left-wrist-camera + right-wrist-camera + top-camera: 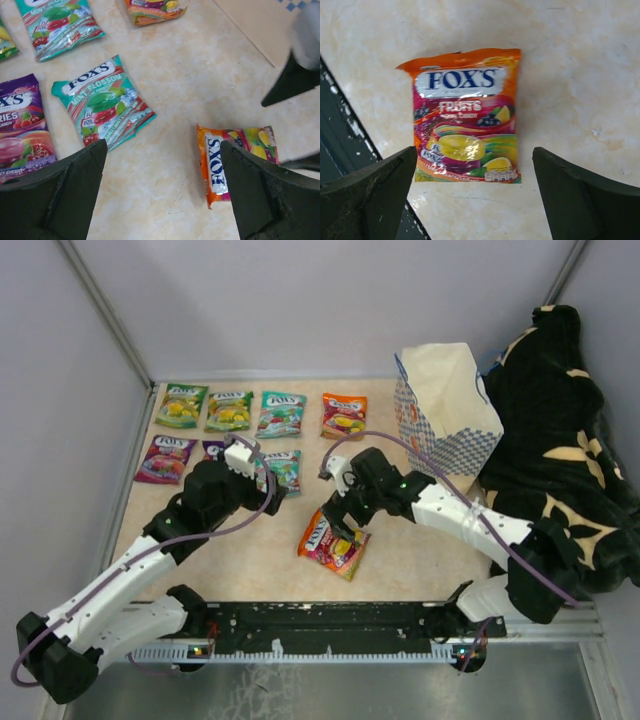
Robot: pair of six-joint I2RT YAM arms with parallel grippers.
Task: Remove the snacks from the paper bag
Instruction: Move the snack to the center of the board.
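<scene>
The right gripper (pixel 474 156) has its jaws wide apart and empty, directly over an orange fruit packet (pixel 467 115) that lies flat on the table (pixel 420 560) near the front rail. The left gripper (pixel 164 147) also has its jaws apart with nothing held, above bare tabletop between a teal mint packet (pixel 102 100) and the orange one. The paper bag (pixel 450 390) stands upright at the far right, against the blanket (pixel 560 440); the other packets (pixel 229 410) lie in two rows from the left to the middle, the back row's orange one close to the bag.

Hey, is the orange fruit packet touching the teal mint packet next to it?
Apart. The left wrist view shows a wide strip of bare table between the mint packet and the orange packet.
</scene>
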